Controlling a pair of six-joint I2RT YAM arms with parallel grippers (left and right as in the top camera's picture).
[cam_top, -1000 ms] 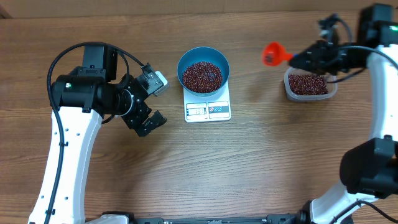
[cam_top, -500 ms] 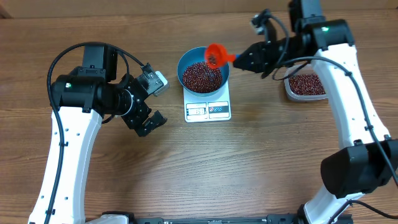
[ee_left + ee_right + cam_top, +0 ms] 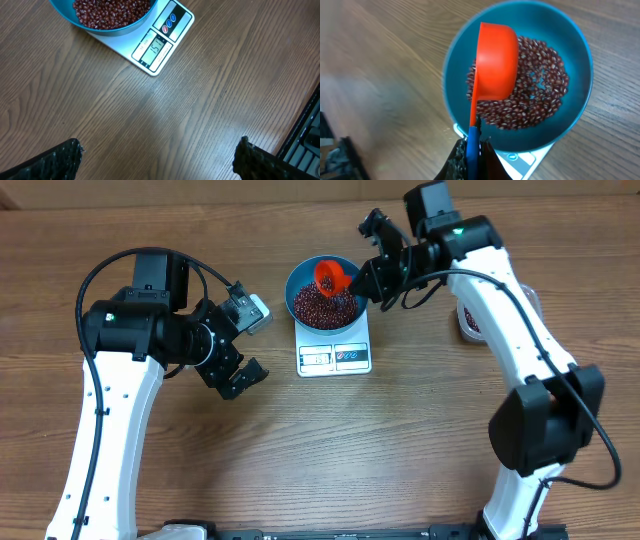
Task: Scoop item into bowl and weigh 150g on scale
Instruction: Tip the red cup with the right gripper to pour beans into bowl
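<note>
- Right gripper (image 3: 472,150): clamped on the blue-tipped handle of the red measuring scoop (image 3: 495,60). The cup is tipped on its side just ahead of the fingers.
- Beans (image 3: 540,95): tiny, glossy, dark red-brown, a loose heap directly beneath the scoop, inside the deep blue bowl (image 3: 580,75).
- Scale (image 3: 160,47): flat, white, display lit, under the bowl, ahead of the left gripper (image 3: 157,157).
- Left gripper: jaws spread wide, holding nothing, well apart from the scale.

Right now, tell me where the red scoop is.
Overhead view: the red scoop hangs over the blue bowl on the scale, held in the right gripper.
</note>
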